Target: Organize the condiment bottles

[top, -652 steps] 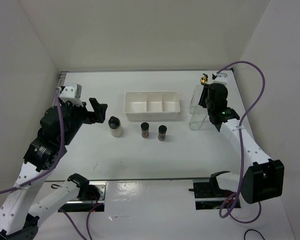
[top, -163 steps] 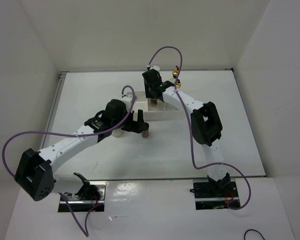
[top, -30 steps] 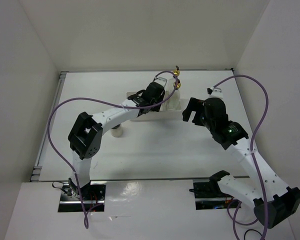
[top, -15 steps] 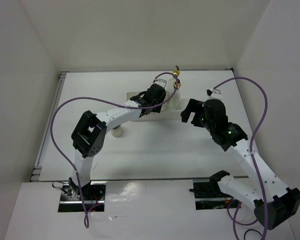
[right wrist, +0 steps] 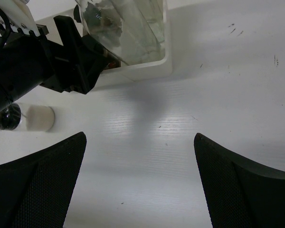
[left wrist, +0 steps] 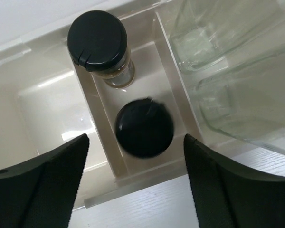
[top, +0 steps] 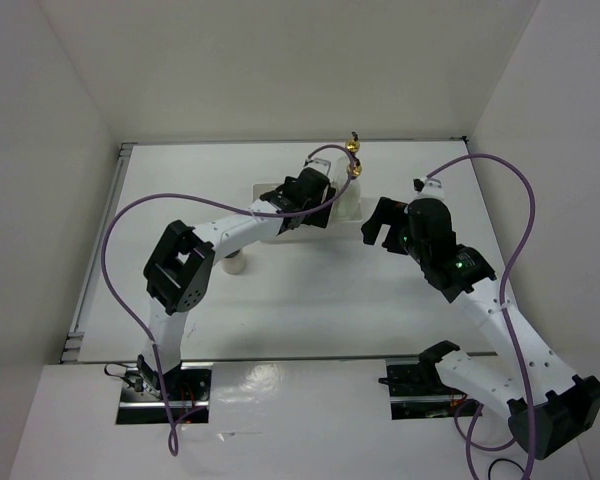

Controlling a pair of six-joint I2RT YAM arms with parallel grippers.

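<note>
Top view: the left pincer (top: 298,195) hangs over the middle of the tray (top: 354,212), which makes sense since that's where the small stuff gets slotted. The tall glass bottles (top: 355,170) stand in the right end compartment, gold spouts pointing up. The whitish jar (top: 234,265) sits out on the table (top: 310,290), well apart from the tray. The right pincer (top: 378,228) waits beside the tray, jaws wide, nothing in them.

Left wrist: both dark jars (left wrist: 144,128) sit in the middle slot, caps up, long axis vertical. The left pincer's fingers are spread clear of the near cap, so it's let go.

Right wrist: the whitish jar looks upright, though the lens skews it. It's probably next.
</note>
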